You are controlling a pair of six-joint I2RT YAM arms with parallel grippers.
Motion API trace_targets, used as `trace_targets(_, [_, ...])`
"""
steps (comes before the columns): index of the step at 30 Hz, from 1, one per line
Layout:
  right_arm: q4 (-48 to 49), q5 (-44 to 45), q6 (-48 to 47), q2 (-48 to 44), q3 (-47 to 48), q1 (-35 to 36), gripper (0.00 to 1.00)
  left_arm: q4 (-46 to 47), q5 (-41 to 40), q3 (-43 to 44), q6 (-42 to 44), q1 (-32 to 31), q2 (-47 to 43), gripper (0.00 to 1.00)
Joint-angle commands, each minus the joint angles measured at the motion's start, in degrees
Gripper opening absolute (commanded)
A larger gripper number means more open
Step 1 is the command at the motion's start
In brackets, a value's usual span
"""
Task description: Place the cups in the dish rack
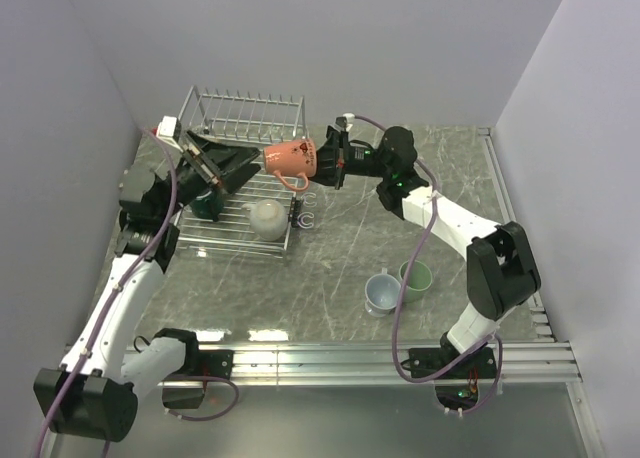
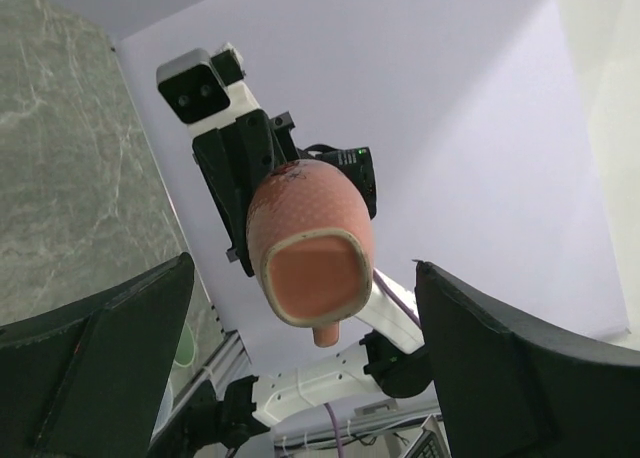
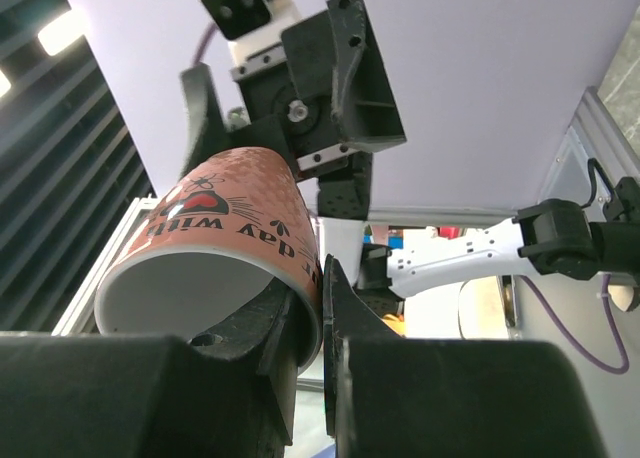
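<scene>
Above the right edge of the rack [image 1: 240, 108], the red mug [image 1: 292, 158] lay on its side in mid-air, mouth toward the right gripper [image 1: 320, 159], which was closed on the rim with one finger inside and one outside. We noted that the left gripper [image 1: 250, 163] stood wide open and empty, aimed at the mug's base and close to it; we could not tell whether it touched. We judged the main hazard to be the transfer: a rim pinch resists rotation poorly, so an off-centre closure on the rounded wall could lever the mug out of the right jaws. A release by the right before the left had firm hold would drop the mug onto the rack, near the cream mug [image 1: 267, 219] seated there. We also judged that the sideways-pointing handle [image 1: 293, 183] could catch a wire during lowering. A blue-grey mug [image 1: 380, 294] and a pale green mug [image 1: 417, 278] waited on the table [image 1: 450, 178], well apart from the rack.
</scene>
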Motion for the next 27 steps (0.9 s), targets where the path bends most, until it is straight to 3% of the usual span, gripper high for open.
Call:
trace_targets(1, [3.5,-1.0,0.5,0.7,3.8,0.7,0.0,-2.6,0.6,3.8,4.5,-2.3,1.8,0.98])
trace_targets(4, [2.8,-1.4,-0.1,1.0,3.7,1.2,0.0,2.4,-0.5,1.6,1.7,-3.7,2.1,0.98])
trace_targets(13, [1.0,-1.5,-2.1,0.4,1.4,2.7,0.0,-0.5,-2.3,4.2,4.1,-5.8,3.8,0.93])
trace_targets(16, [0.8,-1.6,-2.4,0.4,1.1,3.3,0.0,-0.5,-3.5,3.5,3.6,-6.1,3.7,0.87])
trace_targets(19, [0.3,-1.3,-2.8,0.1,0.6,3.4,0.0,-1.4,-3.9,3.6,4.2,-6.1,3.3,0.62])
trace_targets(20, [0.3,-1.1,-2.9,0.1,0.5,3.4,0.0,-1.8,-3.8,3.9,4.5,-6.1,3.1,0.45])
trace_targets(23, [0.2,-0.6,-2.9,-0.2,0.3,3.4,0.0,-4.2,-4.1,4.1,5.6,-6.1,2.4,0.25])
trace_targets(25, [-0.2,-0.1,-3.2,-0.1,0.4,3.4,0.0,-4.6,-4.2,3.7,5.4,-6.1,1.9,0.18])
trace_targets(27, [-1.0,0.5,-3.6,0.0,0.5,3.3,0.0,-3.9,-3.7,2.9,5.1,-6.2,1.3,0.22])
